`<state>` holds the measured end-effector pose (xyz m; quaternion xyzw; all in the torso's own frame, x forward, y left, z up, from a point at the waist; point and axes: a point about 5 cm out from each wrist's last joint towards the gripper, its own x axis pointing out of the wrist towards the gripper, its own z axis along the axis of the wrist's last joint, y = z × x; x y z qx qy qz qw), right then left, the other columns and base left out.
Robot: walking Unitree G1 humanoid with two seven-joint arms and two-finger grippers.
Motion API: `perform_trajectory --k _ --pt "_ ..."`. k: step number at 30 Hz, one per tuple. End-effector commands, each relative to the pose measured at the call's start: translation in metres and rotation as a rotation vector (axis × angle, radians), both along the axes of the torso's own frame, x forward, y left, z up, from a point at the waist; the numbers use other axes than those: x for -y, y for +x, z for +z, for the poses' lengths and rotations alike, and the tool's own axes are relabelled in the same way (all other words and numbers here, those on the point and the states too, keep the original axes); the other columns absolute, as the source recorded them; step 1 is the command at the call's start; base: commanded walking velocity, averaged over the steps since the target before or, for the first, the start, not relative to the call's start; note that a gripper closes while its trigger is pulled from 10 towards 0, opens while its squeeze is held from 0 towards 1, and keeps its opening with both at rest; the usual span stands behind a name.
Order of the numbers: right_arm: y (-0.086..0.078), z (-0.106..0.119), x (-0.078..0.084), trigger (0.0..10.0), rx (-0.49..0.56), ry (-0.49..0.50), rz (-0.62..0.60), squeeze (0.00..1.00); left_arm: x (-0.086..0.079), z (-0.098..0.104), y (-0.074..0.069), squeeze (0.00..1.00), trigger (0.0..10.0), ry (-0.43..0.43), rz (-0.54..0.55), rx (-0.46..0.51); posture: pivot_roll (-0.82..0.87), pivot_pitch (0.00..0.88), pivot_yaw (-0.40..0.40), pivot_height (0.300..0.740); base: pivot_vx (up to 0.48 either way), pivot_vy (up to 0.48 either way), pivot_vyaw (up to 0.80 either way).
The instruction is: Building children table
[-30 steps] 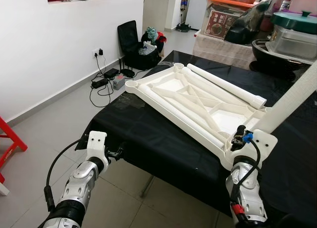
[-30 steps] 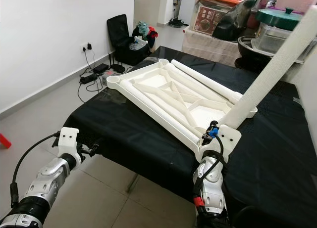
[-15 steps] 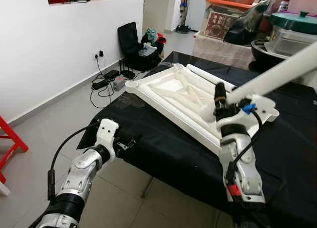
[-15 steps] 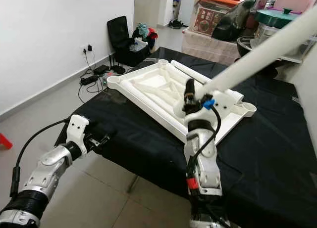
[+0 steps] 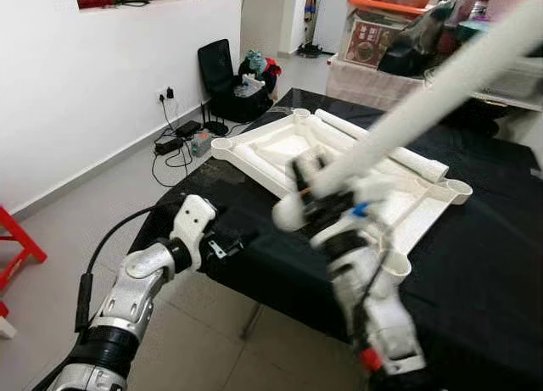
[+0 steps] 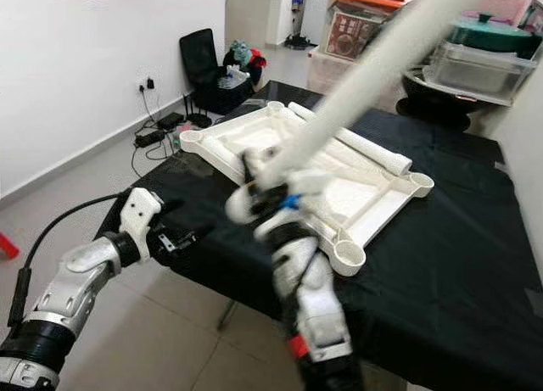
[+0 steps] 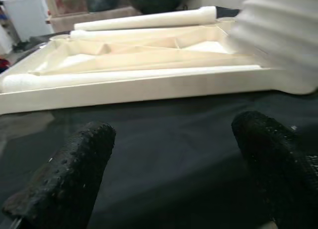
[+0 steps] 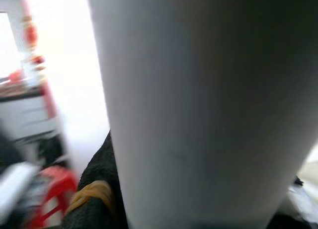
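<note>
Right gripper (image 5: 307, 181) clamped on white table leg (image 5: 441, 81) above the upturned tabletop (image 5: 280, 149); left gripper (image 7: 179, 154) spread wide, empty, tabletop just ahead.

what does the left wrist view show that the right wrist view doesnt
The left wrist view has the left gripper, its two black studded fingers spread apart over the black cloth covering the table, facing the side rim of the upturned white plastic children's tabletop, with a loose white cylindrical leg lying at its far side.

The right wrist view has a close, blurred stretch of the long white plastic tube leg along the right gripper, with a bright room and something red behind.

Both share white plastic table parts and some black cloth.
</note>
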<state>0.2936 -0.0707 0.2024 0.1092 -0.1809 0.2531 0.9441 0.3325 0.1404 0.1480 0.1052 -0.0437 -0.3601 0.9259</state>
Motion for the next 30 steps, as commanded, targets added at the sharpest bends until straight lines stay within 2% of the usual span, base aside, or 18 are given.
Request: perform_trajectory --k 1,2,4,7,14,18,30 --pt "-0.002 0.006 0.001 0.0 0.026 -0.008 0.011 0.00 0.001 -0.001 0.000 0.00 10.0 0.027 -0.016 -0.008 0.03 0.000 -0.071 0.740 0.000 0.000 0.00" --pt "-0.003 0.004 -0.005 0.0 0.022 -0.025 0.047 0.00 0.003 -0.001 0.000 0.00 10.0 0.029 -0.030 -0.010 0.03 0.000 -0.071 0.740 0.000 0.000 0.00" --pt "-0.003 0.004 -0.005 0.0 0.022 -0.025 0.047 0.00 0.003 -0.001 0.000 0.00 10.0 0.029 -0.030 -0.010 0.03 0.000 -0.071 0.740 0.000 0.000 0.00" --pt "-0.001 0.001 -0.017 0.0 0.014 -0.038 0.089 0.00 0.012 -0.003 -0.001 0.00 10.0 0.033 -0.095 -0.041 0.04 0.000 -0.070 0.740 0.000 0.000 0.00" --pt "0.001 0.001 -0.022 0.0 0.013 -0.033 0.096 0.00 0.024 -0.001 -0.002 0.00 10.0 0.007 -0.156 -0.065 0.04 0.000 -0.070 0.740 0.000 0.000 0.00" --pt "0.000 -0.003 -0.026 0.0 0.001 -0.032 0.104 0.00 0.041 -0.002 -0.002 0.00 10.0 0.002 -0.206 -0.079 0.03 0.000 -0.065 0.740 0.000 0.000 0.00" --pt "0.000 -0.017 -0.027 0.0 -0.033 -0.095 0.110 0.00 0.046 0.006 0.002 0.00 10.0 -0.005 -0.210 -0.060 0.04 0.000 -0.062 0.740 0.000 0.000 0.00"
